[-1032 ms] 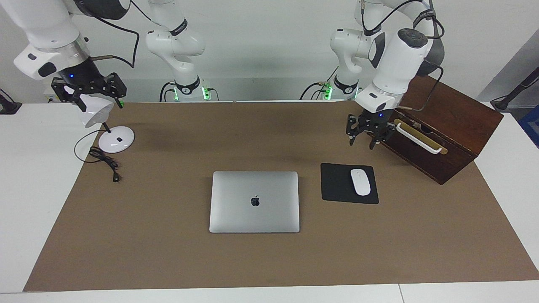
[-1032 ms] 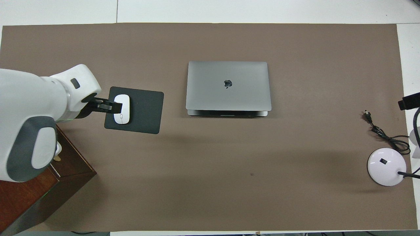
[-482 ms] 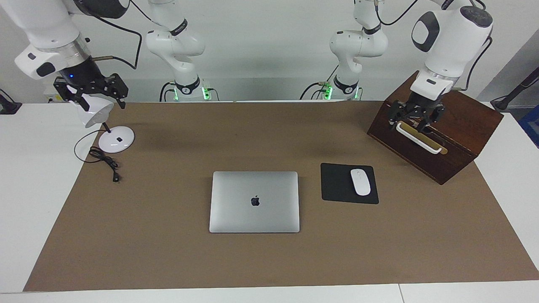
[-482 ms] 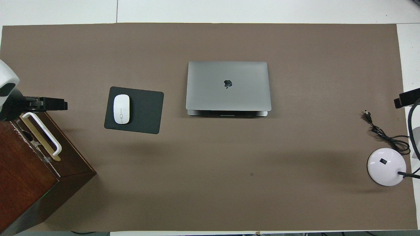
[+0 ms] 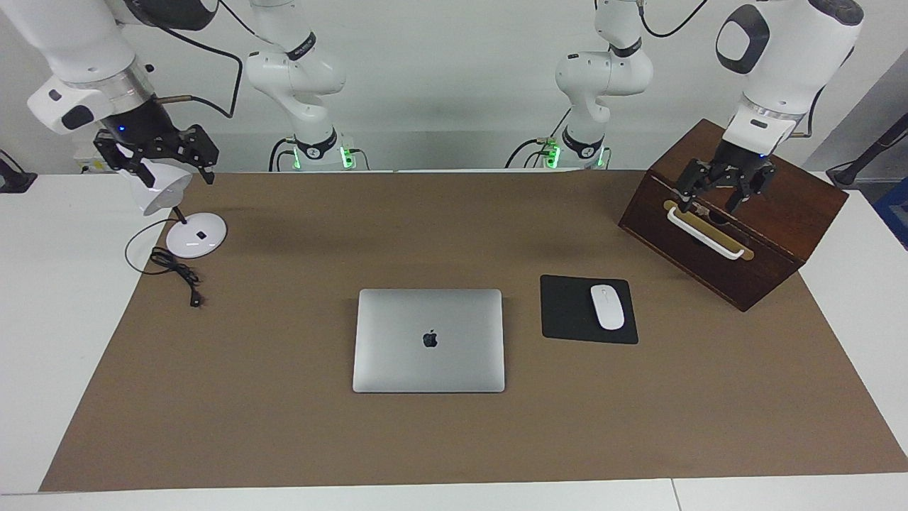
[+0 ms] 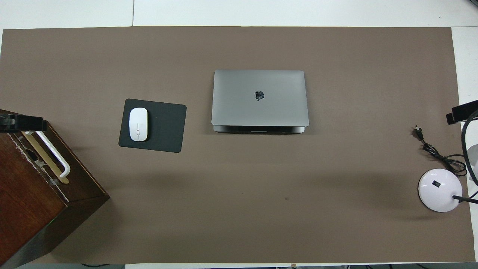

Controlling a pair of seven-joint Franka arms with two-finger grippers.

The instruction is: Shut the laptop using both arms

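The silver-grey laptop (image 5: 428, 339) (image 6: 260, 98) lies in the middle of the brown mat, lid down flat on its base, apple logo up. My left gripper (image 5: 711, 203) hangs open over the wooden box, just above its white handle; only its tip (image 6: 23, 123) shows at the overhead view's edge. My right gripper (image 5: 169, 172) hangs open over the white lamp at the right arm's end, with its edge (image 6: 461, 112) in the overhead view. Neither gripper touches the laptop or holds anything.
A white mouse (image 5: 607, 306) lies on a black mouse pad (image 5: 567, 312) beside the laptop, toward the left arm's end. A dark wooden box (image 5: 738, 220) with a white handle stands nearer the robots there. A white desk lamp (image 5: 196, 235) and its cable (image 5: 177, 273) sit at the right arm's end.
My left gripper has risen from beside the mouse pad and swung outward to hang over the wooden box. The right gripper has shifted only slightly over the lamp. The laptop has not moved.
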